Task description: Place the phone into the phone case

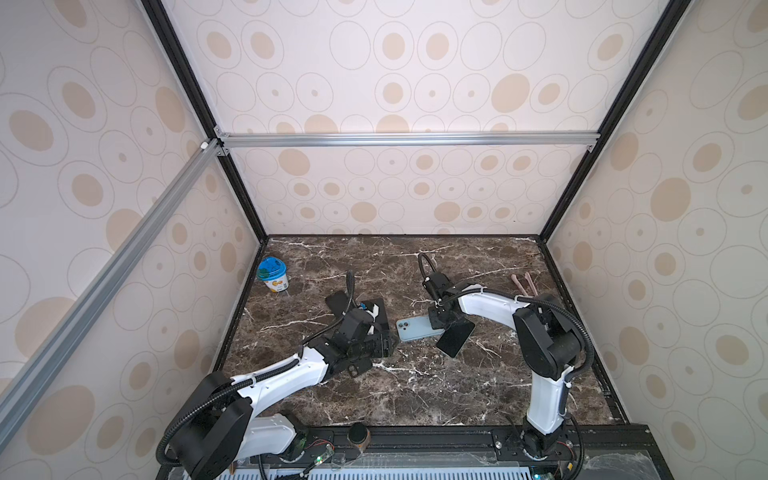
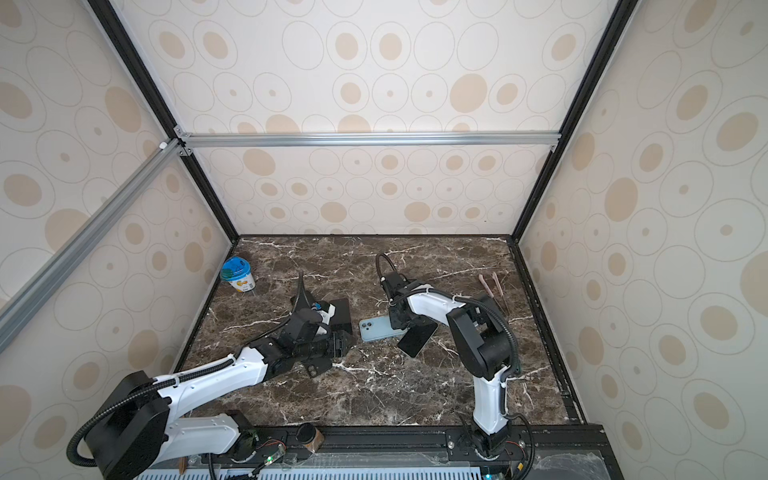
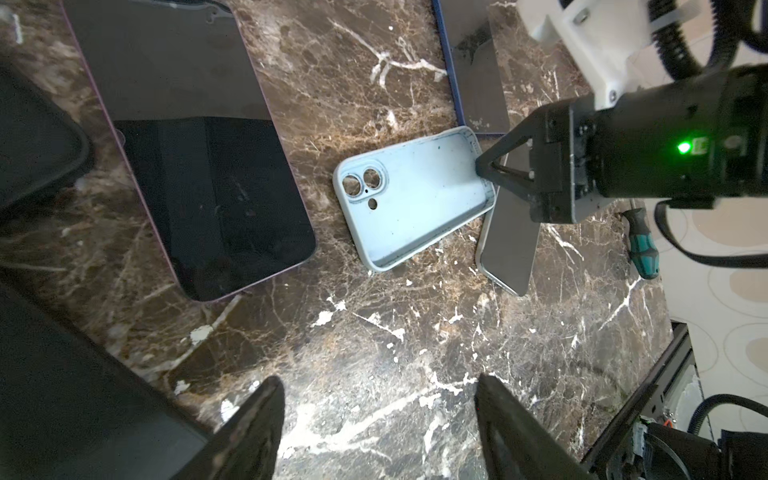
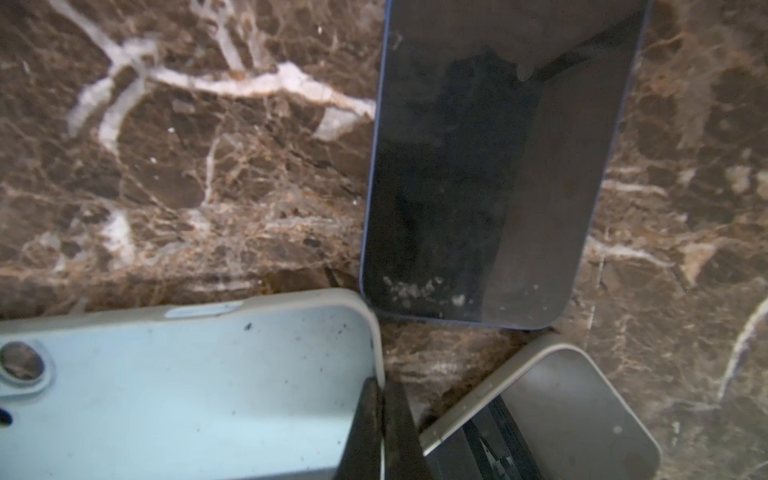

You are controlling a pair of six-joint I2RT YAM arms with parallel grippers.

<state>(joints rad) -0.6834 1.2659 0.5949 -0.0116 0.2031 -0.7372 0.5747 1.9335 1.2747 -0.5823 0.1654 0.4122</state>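
Left wrist view shows the light blue phone case point(image 3: 415, 199) lying open side up on the brown marble bench point(image 3: 374, 332). The right fingers point(image 3: 498, 174) are pressed together on the rim of its end wall, opposite the camera holes. A silver-edged phone point(image 3: 509, 245), dark screen up, lies just beside that pinched end, angled away; whether it touches the case I cannot tell. The left fingers point(image 3: 249, 428) stand spread wide over bare marble, well short of the case. A large purple-edged phone point(image 3: 199, 166) lies near the case's other side, and a blue-edged phone point(image 4: 490, 166) lies close to the pinched corner. In both top views the case sits mid-bench between the arms.
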